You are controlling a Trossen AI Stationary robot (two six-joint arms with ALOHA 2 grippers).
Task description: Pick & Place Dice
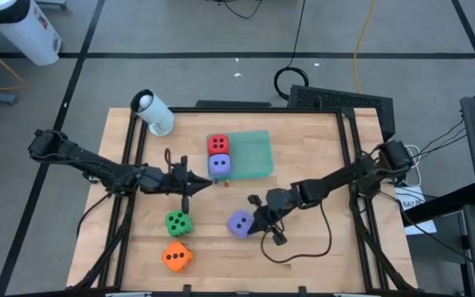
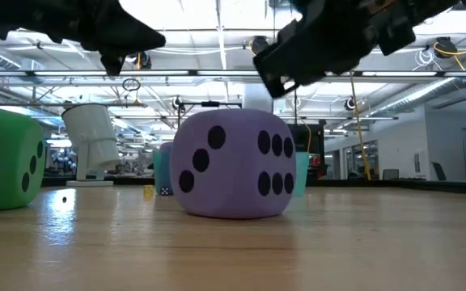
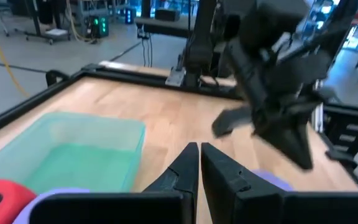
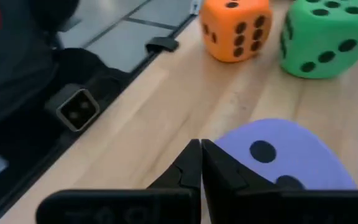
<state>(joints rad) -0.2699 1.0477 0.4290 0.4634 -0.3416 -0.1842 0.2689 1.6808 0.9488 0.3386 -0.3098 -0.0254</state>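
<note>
From my remote seat, the nearest thing on the pale wooden table point(image 1: 303, 148) is the small orange foam die with dark pips point(image 1: 176, 256), down at about 7 o'clock by the near edge. Just beyond it, nearly touching, sits the green foam die point(image 1: 177, 223). At roughly 5 o'clock from the table's middle rests one purple-blue foam die point(image 1: 239, 223), free on the wood — the low view shows it sitting flat with nothing gripping it.

The right gripper point(image 1: 256, 216) hangs just beside that die, on its 3 o'clock side and above it; in the right wrist view the two dark fingers point(image 4: 191, 165) are pressed together with nothing between them, the die's top showing just past the tips.

The left gripper point(image 1: 195, 183) hovers near the table's middle, above the green die's 12 o'clock side. Its fingers point(image 3: 188, 163) are pinched almost together — only a thin slit between them, and they hold nothing.

Farther back, at about 12 o'clock, lies the flat translucent teal plastic tray point(image 1: 254, 155). The red foam die point(image 1: 218, 146) and the second purple-blue foam die point(image 1: 220, 167) sit side by side along its 9 o'clock edge, touching each other.

At 10 o'clock, a white cylindrical camera point(image 1: 152, 111) rests on the table's far corner.
</note>
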